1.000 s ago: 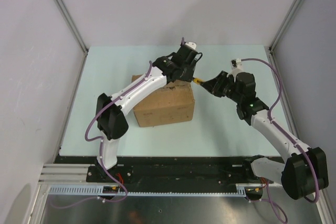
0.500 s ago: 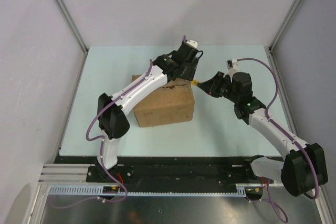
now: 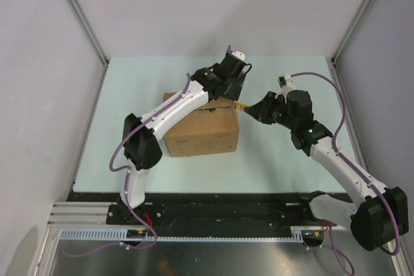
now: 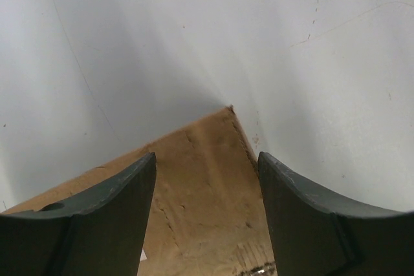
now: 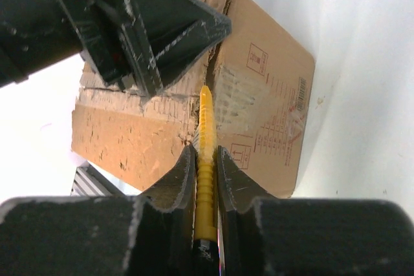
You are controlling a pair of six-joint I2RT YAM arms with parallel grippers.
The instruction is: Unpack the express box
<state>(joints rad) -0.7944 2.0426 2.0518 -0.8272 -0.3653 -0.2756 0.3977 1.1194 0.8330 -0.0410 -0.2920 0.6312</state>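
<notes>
The express box (image 3: 202,132) is a brown cardboard carton in the middle of the table, its top flaps down. My left gripper (image 3: 228,86) is open over the box's far right corner, with bare cardboard (image 4: 207,211) showing between its fingers (image 4: 110,205). My right gripper (image 3: 257,110) is shut on a yellow ribbed knife-like tool (image 5: 206,127). The tool's tip (image 3: 240,105) is at the seam on the box's upper right edge. In the right wrist view the box (image 5: 265,101) shows printed marks and torn tape, and the left gripper (image 5: 149,24) is just above the tool tip.
The pale green table (image 3: 284,159) is walled by grey panels at the back and both sides. A black base rail (image 3: 213,208) runs along the near edge. The left arm (image 3: 162,117) lies across the box's left side.
My right gripper has moved only slightly with the yellow tool, its tip still at the box's right edge. The left gripper has opened slightly wider over the box corner.
</notes>
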